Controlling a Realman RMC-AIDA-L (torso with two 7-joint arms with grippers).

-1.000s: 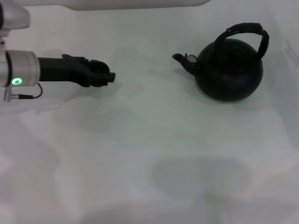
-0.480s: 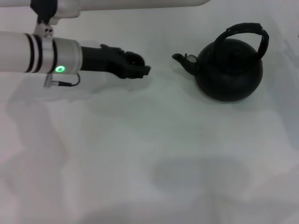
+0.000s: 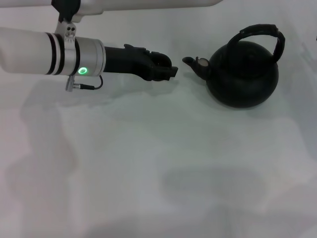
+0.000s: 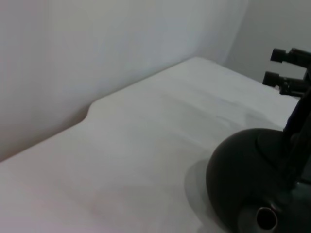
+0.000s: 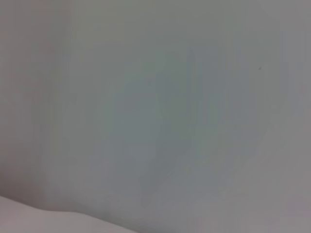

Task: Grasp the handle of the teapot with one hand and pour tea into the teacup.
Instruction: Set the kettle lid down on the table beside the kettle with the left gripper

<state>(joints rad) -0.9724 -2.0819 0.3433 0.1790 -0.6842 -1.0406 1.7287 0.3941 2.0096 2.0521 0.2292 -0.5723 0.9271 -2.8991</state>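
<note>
While left pincer (image 3: 166,69) nears teapot (image 3: 242,74), table (image 3: 148,163) lies broad.

Narrow gap: left claw (image 3: 166,69), teapot (image 3: 242,74) spout.

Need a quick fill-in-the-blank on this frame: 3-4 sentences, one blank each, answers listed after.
1. The teapot stands upright on the white table with its spout pointing toward the robot's ____ side.
2. The gripper nearest the spout is the ____ gripper.
3. The handle arches over the pot's ____.
4. The left gripper and the spout are ____ (touching/apart).

Answers: left; left; top; apart
</note>
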